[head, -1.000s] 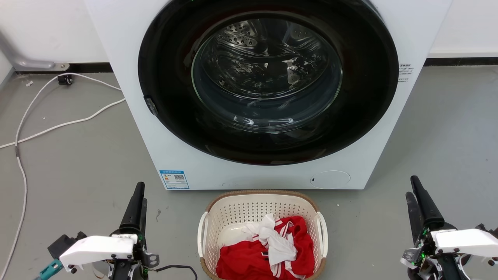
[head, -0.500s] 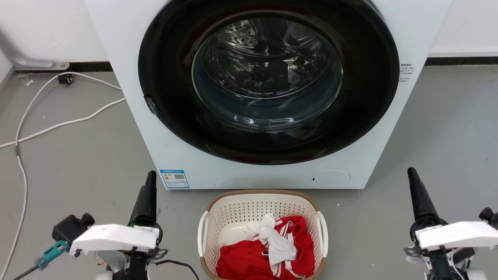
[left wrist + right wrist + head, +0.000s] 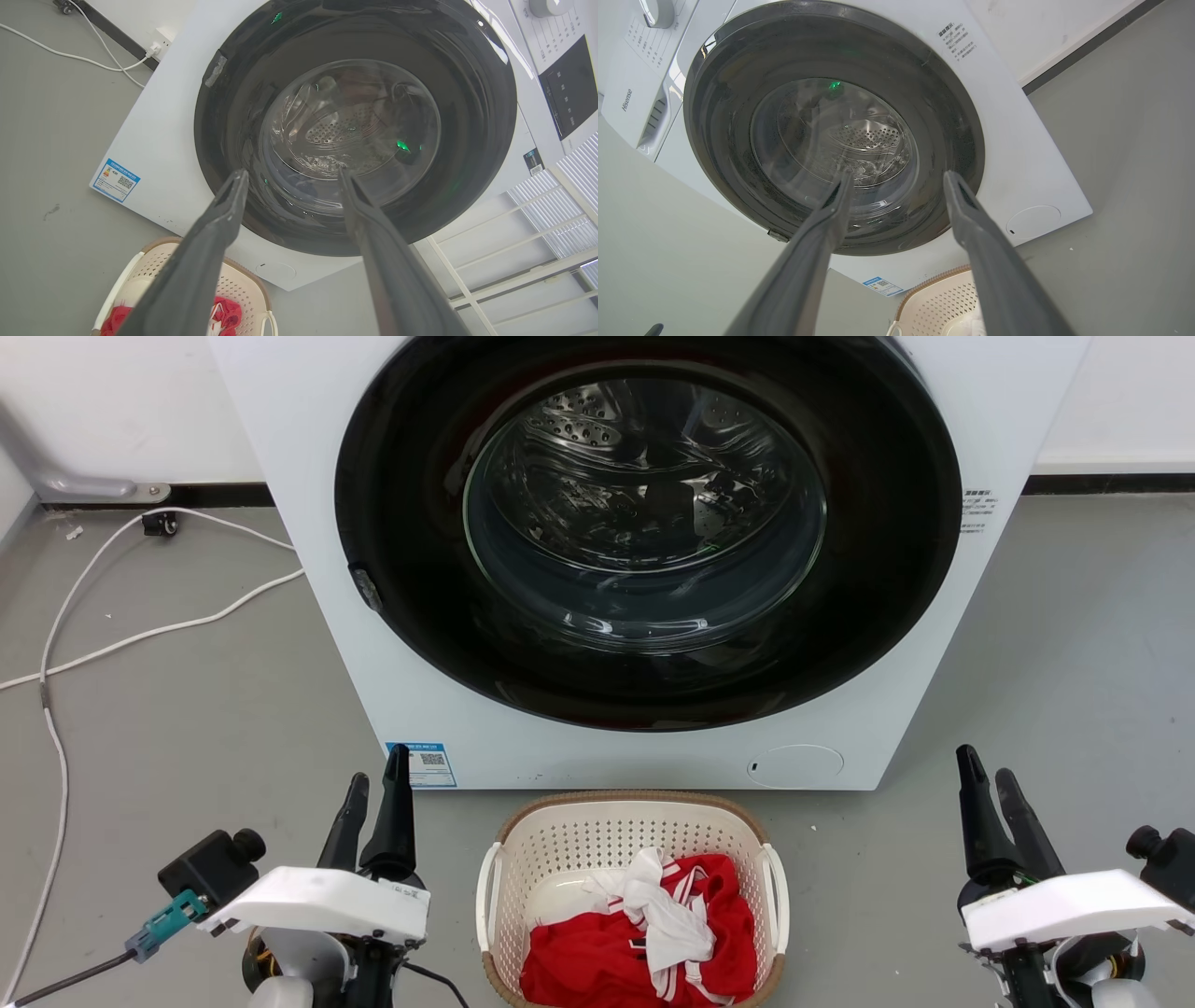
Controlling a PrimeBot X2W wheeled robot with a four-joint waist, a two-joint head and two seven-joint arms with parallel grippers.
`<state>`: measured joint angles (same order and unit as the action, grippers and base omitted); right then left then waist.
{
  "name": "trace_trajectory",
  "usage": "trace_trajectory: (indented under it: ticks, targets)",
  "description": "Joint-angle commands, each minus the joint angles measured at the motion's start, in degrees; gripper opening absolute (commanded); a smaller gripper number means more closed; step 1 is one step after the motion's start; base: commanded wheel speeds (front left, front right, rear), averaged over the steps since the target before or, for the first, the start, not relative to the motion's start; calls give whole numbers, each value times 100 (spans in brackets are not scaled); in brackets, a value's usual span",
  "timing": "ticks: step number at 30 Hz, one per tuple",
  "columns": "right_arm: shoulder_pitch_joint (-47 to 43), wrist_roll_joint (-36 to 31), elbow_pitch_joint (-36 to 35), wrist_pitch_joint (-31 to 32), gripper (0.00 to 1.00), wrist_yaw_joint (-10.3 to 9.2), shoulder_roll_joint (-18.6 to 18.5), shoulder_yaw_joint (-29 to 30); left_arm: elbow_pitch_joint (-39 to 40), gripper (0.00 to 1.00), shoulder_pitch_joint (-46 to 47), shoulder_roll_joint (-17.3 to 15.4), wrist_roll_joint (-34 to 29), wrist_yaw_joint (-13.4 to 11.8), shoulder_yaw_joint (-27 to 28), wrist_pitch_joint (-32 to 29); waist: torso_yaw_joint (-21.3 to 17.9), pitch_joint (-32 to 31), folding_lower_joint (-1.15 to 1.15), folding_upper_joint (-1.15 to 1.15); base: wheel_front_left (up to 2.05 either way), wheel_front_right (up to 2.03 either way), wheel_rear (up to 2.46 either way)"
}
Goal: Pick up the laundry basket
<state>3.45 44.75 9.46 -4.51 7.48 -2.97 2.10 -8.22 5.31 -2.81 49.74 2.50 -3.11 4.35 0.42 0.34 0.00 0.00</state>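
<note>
Head view. The laundry basket point(image 3: 607, 845) stands on the grey floor point(image 3: 187, 728), directly in front of the white washer point(image 3: 299, 476) and centred below its round dark door point(image 3: 644, 513). The basket's brown rim lies near the washer's lower panel, with no floor visible between them. Inside the basket lie a red garment point(image 3: 597, 961) and a white cloth point(image 3: 663, 915) draped over it; part of the pale bottom shows at the left. A white handle point(image 3: 483, 896) sits on the basket's left side and a second handle point(image 3: 780, 896) on its right.

The left tool point(image 3: 378, 767) is beside the basket on its left, apart from it, long dark fingers pointing toward the washer near the blue label point(image 3: 422, 765). Its fingers are parted and hold nothing. The right tool point(image 3: 984, 763) is well apart from the basket on its right, over bare floor, fingers likewise parted and empty. Neither tool touches the basket or its handles.

Left wrist view. The two fingers stand wide apart, framing the washer door; the basket shows low at the left, partly behind one finger.

Right wrist view. The fingers are again spread wide across the door, with a corner of the basket at the bottom edge between them.

A white cable point(image 3: 140, 637) runs across the floor at the far left.
</note>
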Motion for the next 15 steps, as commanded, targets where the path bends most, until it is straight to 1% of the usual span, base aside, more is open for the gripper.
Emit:
trace_trajectory:
  ticks: [1, 15]
  targets:
    - [50, -214, -56, -55, 100, 2, -6, -21, 62, 100, 156, -21, -202, -20, -34, 68, 1, 0, 0, 0, 0, 0, 0]
    - [23, -1383, 27, -291, 100, 1, -2, -89, 37, 100, 172, -19, -1318, -161, -194, 308, 10, -4, 0, 0, 0, 0, 0]
